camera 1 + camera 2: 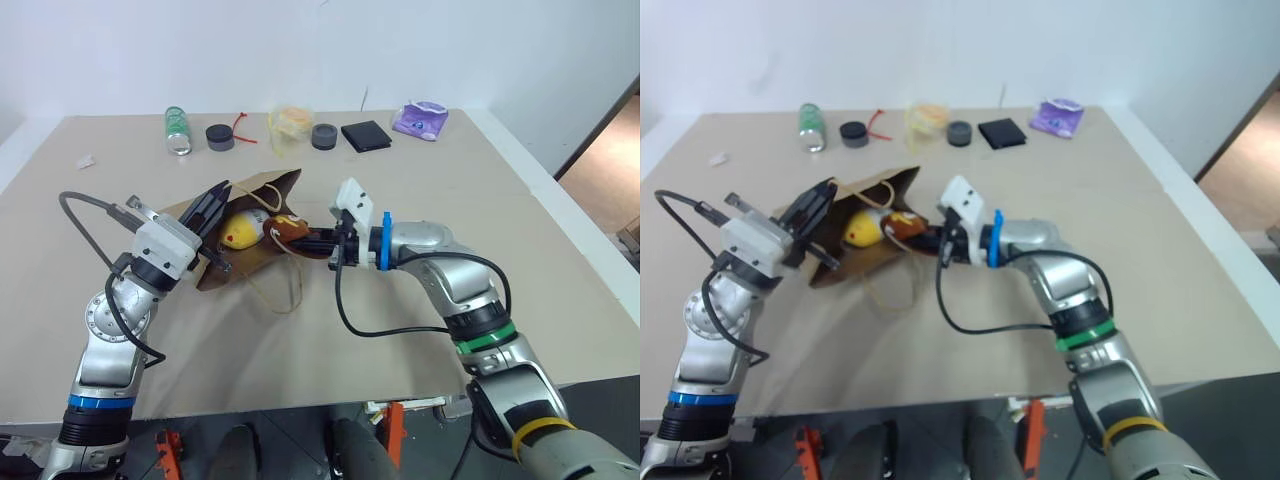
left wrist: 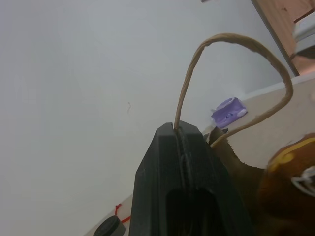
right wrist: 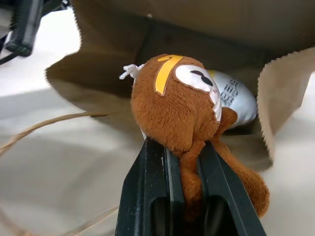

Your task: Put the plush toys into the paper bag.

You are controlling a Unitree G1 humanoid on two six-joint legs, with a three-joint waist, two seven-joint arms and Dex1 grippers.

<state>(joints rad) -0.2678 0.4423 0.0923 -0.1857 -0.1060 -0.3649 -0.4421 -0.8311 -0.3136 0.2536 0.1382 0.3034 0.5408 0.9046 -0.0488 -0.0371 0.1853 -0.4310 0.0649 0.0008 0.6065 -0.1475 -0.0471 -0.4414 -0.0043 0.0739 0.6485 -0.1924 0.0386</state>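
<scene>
At centre left, the left end effector point(image 1: 212, 208) pinches a twine handle point(image 2: 231, 73) of the paper bag point(image 1: 262, 195) lying on the bench point(image 1: 500, 230); the egg-shaped plush point(image 1: 240, 230) sits inside. Mid-frame, the right end effector point(image 1: 308, 238) clamps the teddy bear point(image 3: 172, 108) at the bag's mouth.

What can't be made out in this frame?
- Egg-shaped plush: partly hidden inside the paper bag and, in the right wrist view, behind the teddy bear.
- Print on the purple packet: too small in the head views.
- Right gripper: fingertips buried in the bear's fur.
</scene>
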